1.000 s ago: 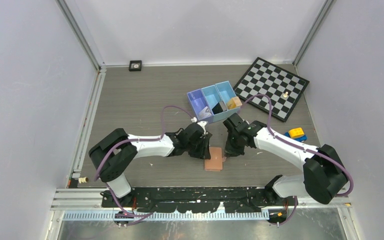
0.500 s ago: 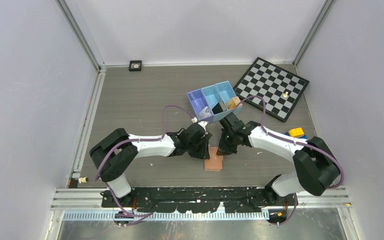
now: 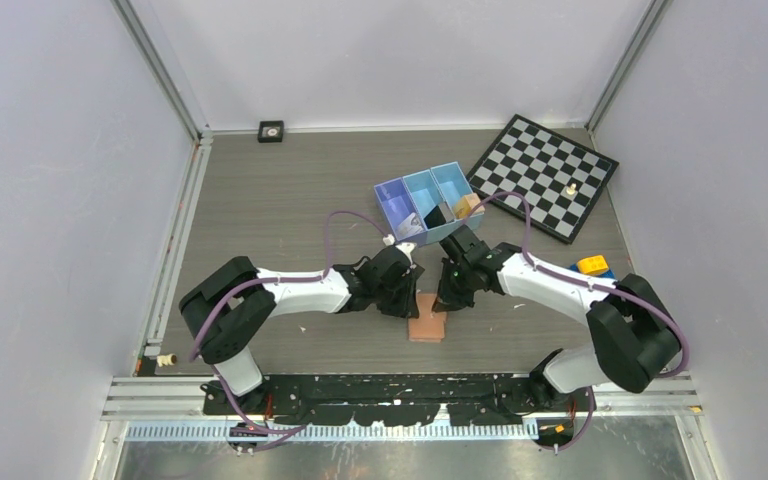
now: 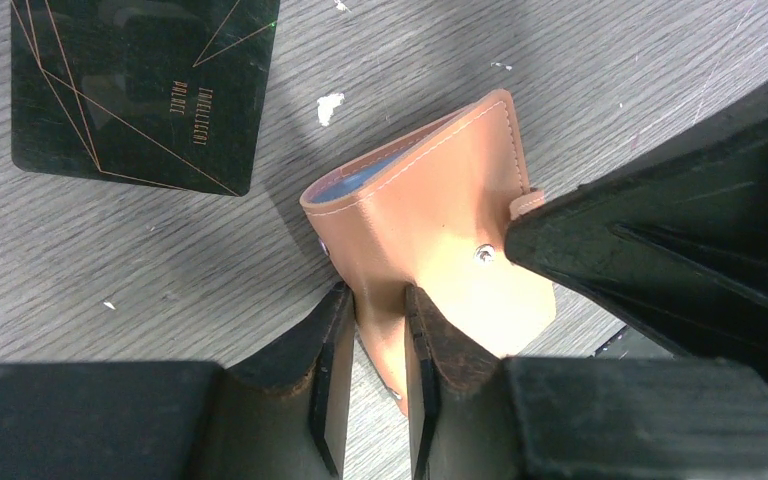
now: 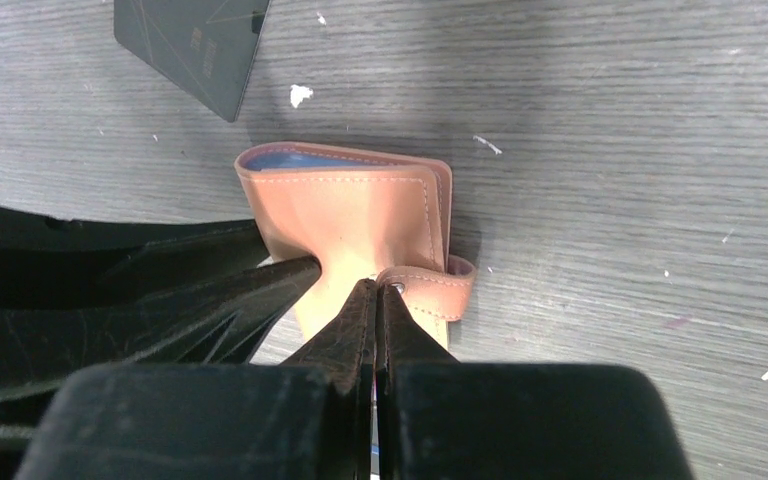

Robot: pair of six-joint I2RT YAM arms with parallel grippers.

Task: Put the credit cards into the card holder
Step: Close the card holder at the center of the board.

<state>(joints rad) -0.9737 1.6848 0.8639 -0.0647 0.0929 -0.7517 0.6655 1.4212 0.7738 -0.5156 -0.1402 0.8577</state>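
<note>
While the soft leather of the card holder [image 4: 440,200] filled the narrow gap between its jaws, the left gripper [image 4: 375,330] was closed down on that wallet's edge. The right gripper [image 5: 375,300] was pressed fully shut, its tip set against the snap tab [image 5: 435,285]; whether the tab was pinched could not be told. The card holder was found on the table [image 4: 610,60] close to its near edge, about midway between left and right edges, slightly agape. One credit card [image 4: 140,90] was seen flat nearby, apart from it. The holder was judged light and pliable, best held by its fold; the card stiff, thin and slippery, best taken by an edge.
</note>
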